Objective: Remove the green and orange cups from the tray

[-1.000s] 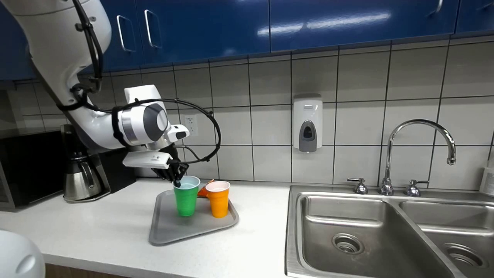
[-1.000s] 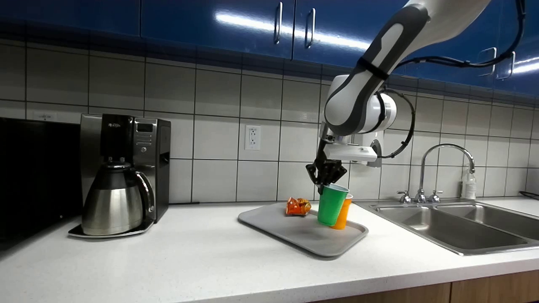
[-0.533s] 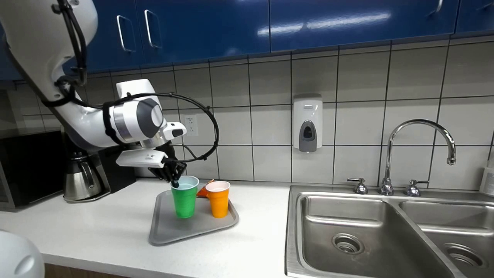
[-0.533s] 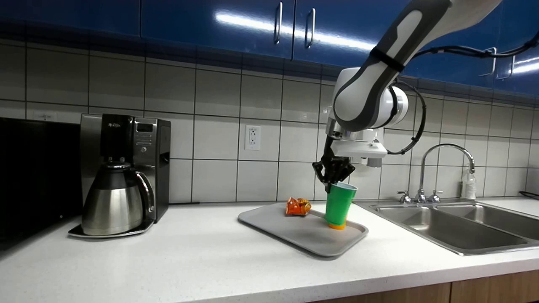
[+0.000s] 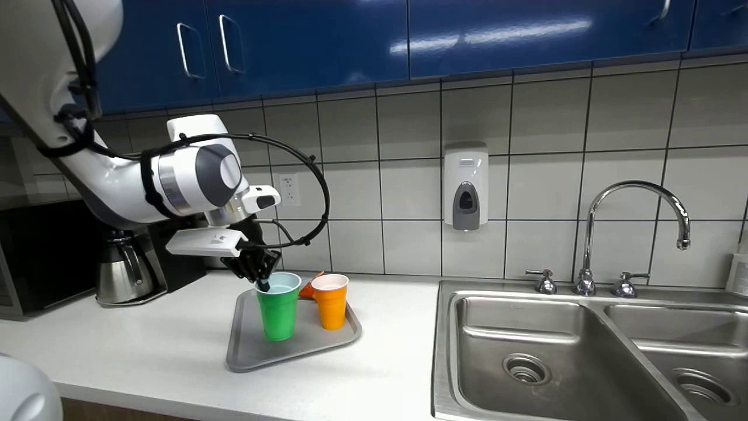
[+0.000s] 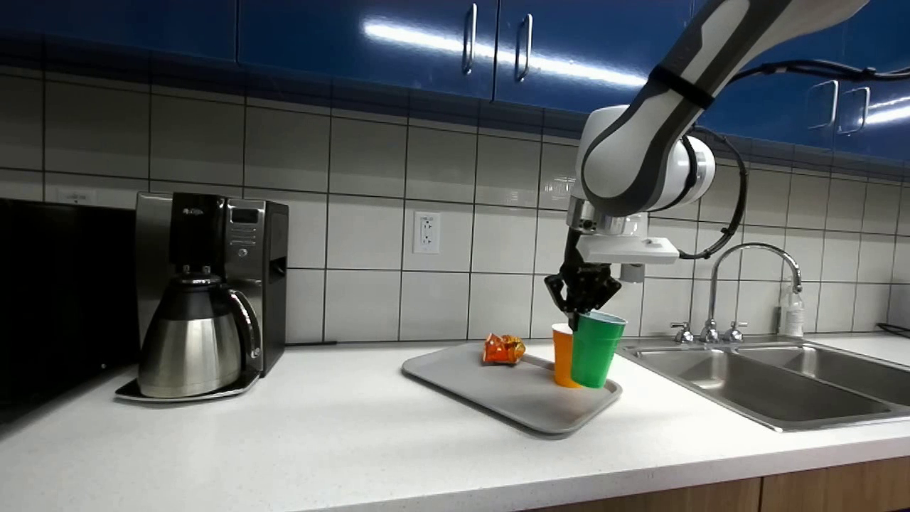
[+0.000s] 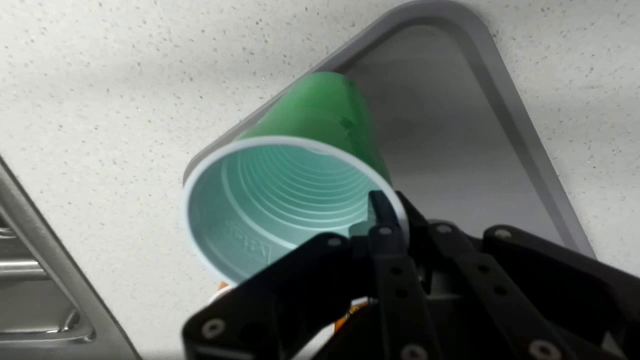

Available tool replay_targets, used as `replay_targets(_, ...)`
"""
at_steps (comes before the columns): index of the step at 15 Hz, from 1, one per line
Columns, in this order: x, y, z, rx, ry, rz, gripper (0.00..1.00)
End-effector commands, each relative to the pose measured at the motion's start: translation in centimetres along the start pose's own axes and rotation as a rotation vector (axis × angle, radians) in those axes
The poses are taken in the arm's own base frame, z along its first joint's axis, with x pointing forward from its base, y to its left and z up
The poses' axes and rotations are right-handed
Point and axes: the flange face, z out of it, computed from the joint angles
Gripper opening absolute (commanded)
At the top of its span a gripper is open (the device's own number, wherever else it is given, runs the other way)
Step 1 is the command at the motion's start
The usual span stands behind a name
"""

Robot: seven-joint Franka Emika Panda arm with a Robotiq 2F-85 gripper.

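Note:
My gripper point(image 7: 398, 212) is shut on the rim of the green cup point(image 7: 320, 112), one finger inside and one outside. In both exterior views the gripper point(image 5: 264, 285) point(image 6: 574, 320) holds the green cup point(image 5: 279, 313) point(image 6: 597, 352) slightly tilted over the grey tray point(image 5: 248, 354) point(image 6: 490, 391), near its edge; the gap under it is hard to judge. The orange cup point(image 5: 331, 304) stands upright on the tray, partly behind the green cup in an exterior view point(image 6: 563, 359). In the wrist view only a sliver of it shows. The tray point(image 7: 435, 120) lies beneath.
An orange wrapper point(image 6: 503, 349) lies on the tray, behind the cups point(image 5: 308, 289). A steel sink point(image 5: 526, 351) with a faucet point(image 5: 631, 187) is set into the white counter point(image 6: 284, 455). A coffee maker point(image 6: 266, 284) with its carafe point(image 6: 192, 348) stands by the wall.
My gripper has carried the green cup sideways over the tray, leftward and nearer in an exterior view, rightward across the orange cup in an exterior view. The orange cup, wrapper and tray have not moved.

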Motion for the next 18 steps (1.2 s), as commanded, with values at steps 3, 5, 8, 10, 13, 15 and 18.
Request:
replay_targets(3, -2.5, 1.9, -1.2, -0.053, -0.019, 0.037, 0.01)
replay_targets(5, -3.1, 2.6, -1.0, -0.06, -0.027, 0.049, 0.01)
replay_targets(8, -3.7, 3.6, -0.7, -0.067, -0.037, 0.066, 0.01)
replay_targets(10, -4.0, 4.1, -0.4, -0.071, -0.044, 0.073, 0.01)
replay_targets(13, -4.5, 4.5, 0.5, -0.076, -0.066, 0.078, 0.01)
replay_targets(15, -4.8, 4.6, 1.2, -0.08, -0.076, 0.075, 0.01)
replay_targets(18, -5.2, 4.6, 2.0, -0.09, -0.088, 0.057, 0.01)
